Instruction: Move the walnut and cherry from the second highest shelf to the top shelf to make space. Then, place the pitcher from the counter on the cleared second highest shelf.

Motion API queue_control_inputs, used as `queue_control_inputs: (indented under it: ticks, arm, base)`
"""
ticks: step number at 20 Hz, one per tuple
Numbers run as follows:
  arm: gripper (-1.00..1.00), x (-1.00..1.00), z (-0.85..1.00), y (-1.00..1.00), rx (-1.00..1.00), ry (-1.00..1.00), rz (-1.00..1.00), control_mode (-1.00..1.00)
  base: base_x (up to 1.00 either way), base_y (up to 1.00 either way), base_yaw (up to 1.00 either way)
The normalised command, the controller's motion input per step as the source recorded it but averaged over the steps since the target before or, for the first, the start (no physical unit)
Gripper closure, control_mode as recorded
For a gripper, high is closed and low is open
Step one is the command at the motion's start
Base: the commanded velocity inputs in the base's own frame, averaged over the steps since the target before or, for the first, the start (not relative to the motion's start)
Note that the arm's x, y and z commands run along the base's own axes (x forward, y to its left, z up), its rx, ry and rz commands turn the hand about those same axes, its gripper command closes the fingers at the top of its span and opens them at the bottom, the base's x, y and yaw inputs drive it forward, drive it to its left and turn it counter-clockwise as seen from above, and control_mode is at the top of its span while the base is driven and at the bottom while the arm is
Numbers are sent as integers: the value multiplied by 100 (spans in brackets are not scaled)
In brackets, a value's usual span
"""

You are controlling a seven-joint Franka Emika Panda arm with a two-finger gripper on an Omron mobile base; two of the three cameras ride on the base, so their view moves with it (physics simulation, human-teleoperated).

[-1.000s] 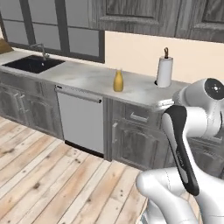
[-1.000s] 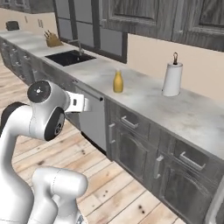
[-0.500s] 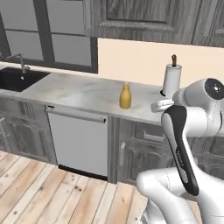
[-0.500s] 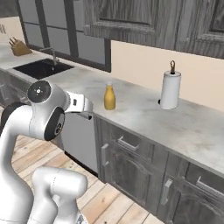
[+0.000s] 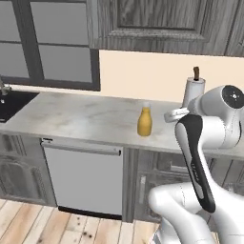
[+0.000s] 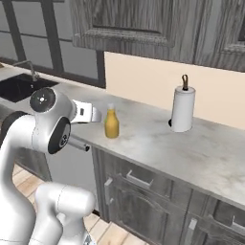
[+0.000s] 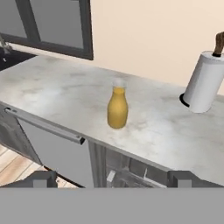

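The pitcher step looks in hand: the pincer [image 7: 112, 179], spread wide and holding nothing, faces the pitcher [image 7: 117, 108] standing upright on the tabletop [image 7: 65, 94] at twelve o'clock, so next it must reach forward and close around it.

No legible text or labels anywhere.

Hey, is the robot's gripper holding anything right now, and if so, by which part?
Nothing is held. The gripper is open, its fingertips spread wide, apart from the pitcher, which stands upright on the counter.
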Motion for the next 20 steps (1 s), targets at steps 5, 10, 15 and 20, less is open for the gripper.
queue_control_inputs:
  ticks: [5, 10, 15, 20]
  arm:
    - [-100, 0, 0, 0, 0, 0, 0, 100]
    - [-100, 0, 0, 0, 0, 0, 0, 100]
    - [-100, 0, 0, 0, 0, 0, 0, 100]
    - [-100, 15, -31, 31, -4, 13, -7, -100]
  base:
    - [68, 14, -28]
    - [56, 18, -25]
    - [37, 42, -19]
    - [4, 10, -2]
